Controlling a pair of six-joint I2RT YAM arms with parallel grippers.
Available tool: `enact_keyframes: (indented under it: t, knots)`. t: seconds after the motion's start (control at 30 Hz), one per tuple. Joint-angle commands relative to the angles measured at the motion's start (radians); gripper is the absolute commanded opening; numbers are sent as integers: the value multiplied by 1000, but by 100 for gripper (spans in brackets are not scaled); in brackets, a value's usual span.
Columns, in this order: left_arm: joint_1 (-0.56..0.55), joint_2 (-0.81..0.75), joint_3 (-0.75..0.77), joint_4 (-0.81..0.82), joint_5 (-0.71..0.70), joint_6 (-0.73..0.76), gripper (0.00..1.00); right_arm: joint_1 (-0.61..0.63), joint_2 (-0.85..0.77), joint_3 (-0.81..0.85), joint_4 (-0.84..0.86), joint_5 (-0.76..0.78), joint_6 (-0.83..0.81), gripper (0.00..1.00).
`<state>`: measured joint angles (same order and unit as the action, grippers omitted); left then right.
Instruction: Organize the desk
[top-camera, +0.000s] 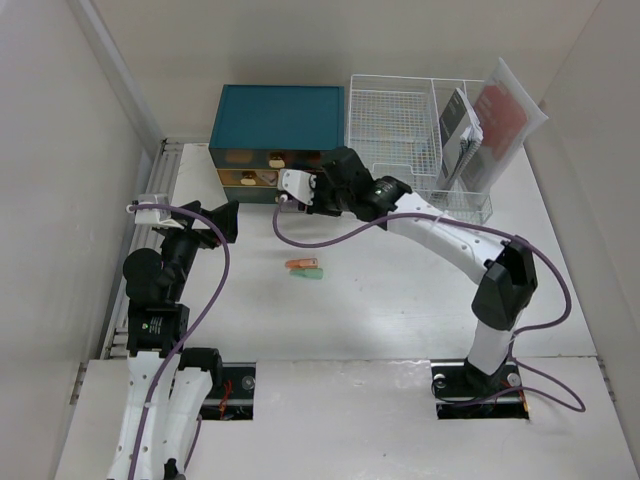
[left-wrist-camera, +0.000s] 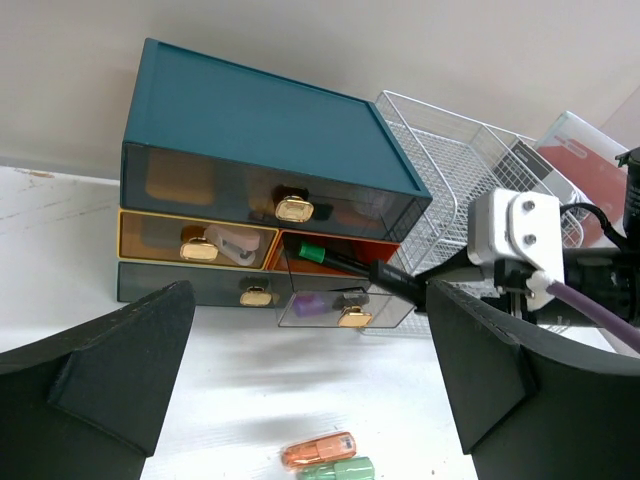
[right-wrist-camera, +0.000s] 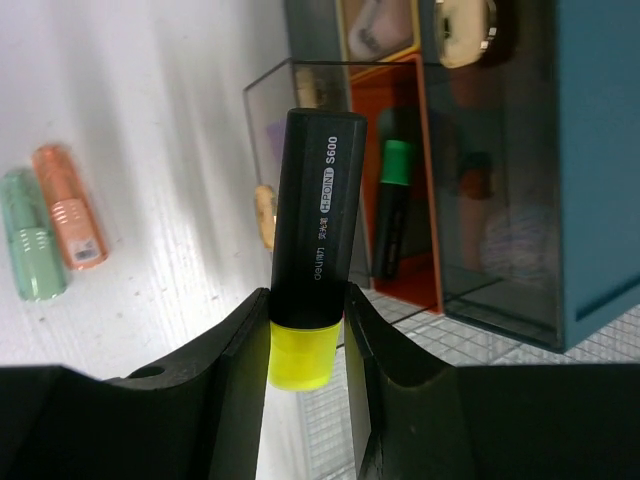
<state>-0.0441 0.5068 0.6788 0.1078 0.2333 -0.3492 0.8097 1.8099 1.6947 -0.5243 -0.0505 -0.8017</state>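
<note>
My right fingers (top-camera: 286, 191) pinch a black highlighter (right-wrist-camera: 315, 230) by its yellow end, aimed into the teal drawer box's (left-wrist-camera: 260, 110) open drawer (left-wrist-camera: 345, 300) for stowing. Beside the box, my left fingers (top-camera: 222, 222) hover spread wide, empty. The white tabletop (top-camera: 400, 290) lies beneath the box.

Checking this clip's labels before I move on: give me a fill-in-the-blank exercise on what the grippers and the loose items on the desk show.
1. The right gripper is shut on a black highlighter whose gripped end is ____.
2. The left gripper holds nothing; its jaws stand ____.
3. On the desk, the small green marker lies beside another marker coloured ____.

Missing words: yellow; open; orange.
</note>
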Motion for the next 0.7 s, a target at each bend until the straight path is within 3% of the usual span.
enact_keyframes:
  t: [0.0, 0.23, 0.4, 0.57, 0.67]
  knots:
    - [-3, -11, 1, 56, 15, 3, 100, 13, -20, 40, 101, 75, 30, 17]
    - [-3, -11, 1, 56, 15, 3, 100, 13, 100, 101, 188, 250, -25, 18]
    - [-3, -11, 1, 56, 6, 3, 100, 3, 166, 163, 188, 270, -25, 24]
    - [-3, -11, 1, 56, 6, 3, 100, 3, 203, 186, 188, 291, -25, 49]
    - [-3, -11, 1, 56, 6, 3, 100, -6, 203, 186, 188, 302, -25, 58]
